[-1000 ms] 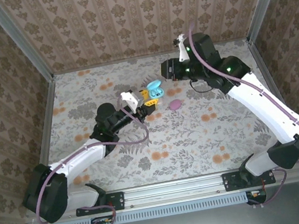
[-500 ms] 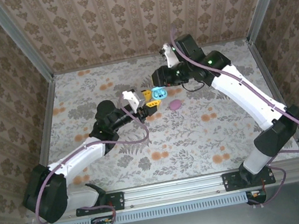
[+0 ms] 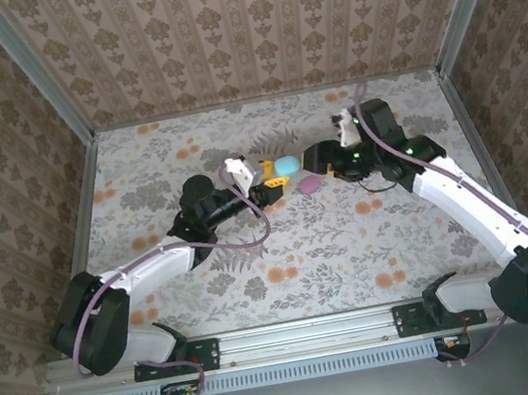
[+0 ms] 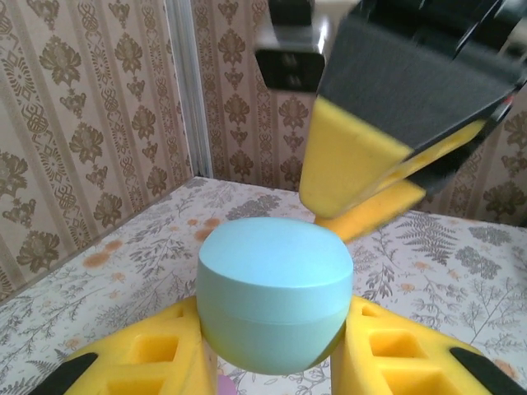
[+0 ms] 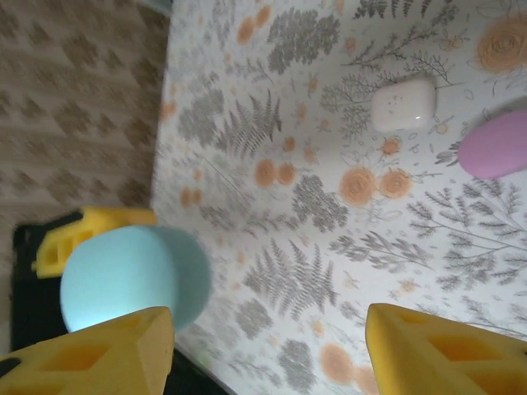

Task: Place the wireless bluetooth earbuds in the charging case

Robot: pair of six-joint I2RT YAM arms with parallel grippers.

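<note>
**Lid looks shut: the right gripper must leave without a knock**

The earbuds are, I judge, inside the light blue charging case (image 4: 276, 300), because its lid sits down on the seam. The left gripper (image 3: 270, 180) pinches the lower half of this case, its fingers set narrow, above the tabletop (image 3: 353, 243). The right gripper (image 5: 268, 346) is spread wide and holds nothing, just beside the lid. It should draw straight back, not sideways, so the case does not twist in the pinch. A white case (image 5: 403, 104) and a pink case (image 5: 496, 144) lie near, so the way back should pass above them

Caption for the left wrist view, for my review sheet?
Left gripper holds a closed light-blue charging case between its yellow fingers; the blurred right gripper hangs close above it.
</note>
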